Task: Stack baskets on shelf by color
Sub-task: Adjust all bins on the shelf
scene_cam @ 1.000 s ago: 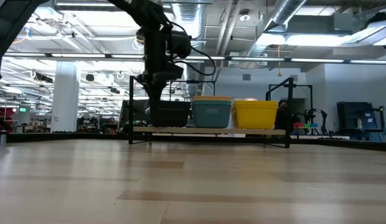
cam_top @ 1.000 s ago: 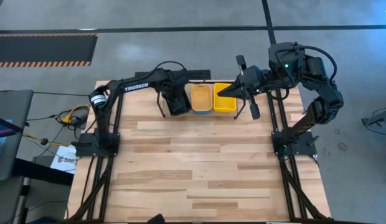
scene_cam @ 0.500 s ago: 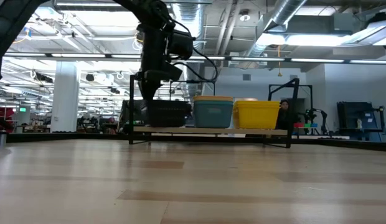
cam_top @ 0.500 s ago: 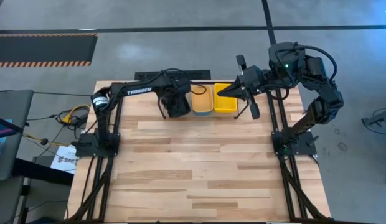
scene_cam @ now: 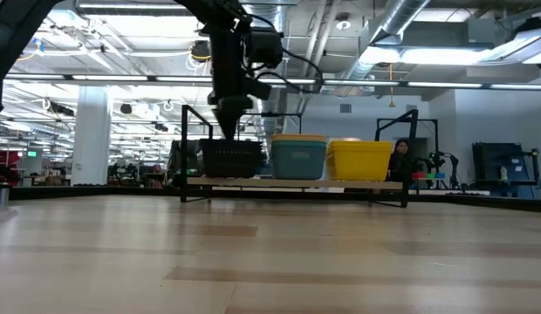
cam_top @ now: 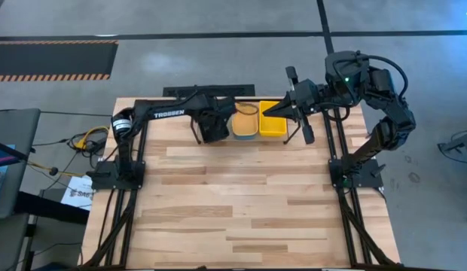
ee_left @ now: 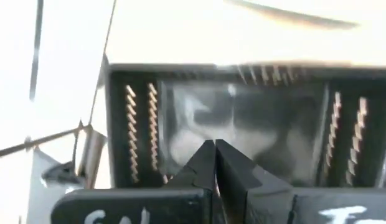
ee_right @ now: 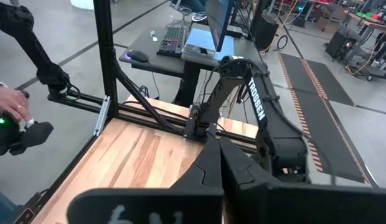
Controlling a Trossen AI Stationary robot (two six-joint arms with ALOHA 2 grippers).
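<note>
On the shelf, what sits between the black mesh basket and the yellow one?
In the low view, a blue-grey plastic basket with an orange rim on top stands between the black mesh basket and the yellow basket.

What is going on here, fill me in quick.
A two-armed robot is sorting baskets onto the shelf at the far edge of the table. Three piles stand on it side by side: black baskets, a blue-grey basket with an orange rim on top, and yellow baskets. The left tool, shut and empty, hangs right over the black pile. The right tool, also shut, waits above the yellow pile. The rest of the table holds no baskets.
</note>
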